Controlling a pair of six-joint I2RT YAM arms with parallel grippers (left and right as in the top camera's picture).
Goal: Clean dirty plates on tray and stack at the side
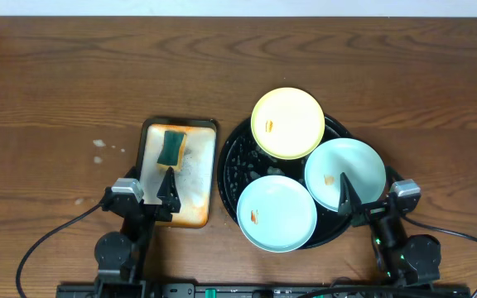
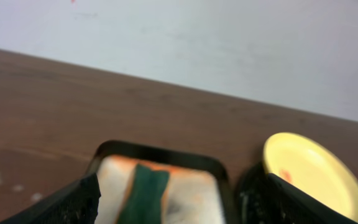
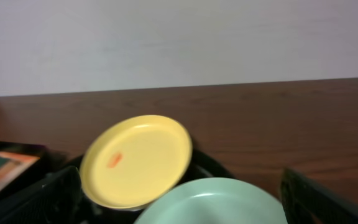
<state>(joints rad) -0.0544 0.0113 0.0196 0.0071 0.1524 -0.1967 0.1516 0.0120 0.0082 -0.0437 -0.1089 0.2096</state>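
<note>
Step in hand: the start. No plate is cleaned and none is stacked. All 3 plates sit on the black tray, each with an orange smear.

- Left gripper: raised at the table's near edge, left of the black tray, jaws spread wide, holding nothing. It points at the small orange-stained tray, which lies just left of the black tray.
- Right gripper: at the black tray's near-right rim, jaws spread wide and empty, 1 finger reaching over the right mint-blue plate.
- Near mint-blue plate: overhangs the black tray's near rim.
- Green sponge: on the far half of the stained tray, untouched.
- Yellow plate: over the black tray's far rim. It looks tilted in the right wrist view.
- Bare tabletop: left of and beyond the black tray, room for a stack.

Next move, as I judge it: the left arm reaches forward and closes on the sponge, while the right arm steadies or lifts 1 plate, likely the right mint-blue one. The rim is shallow, so the grip needs care.
</note>
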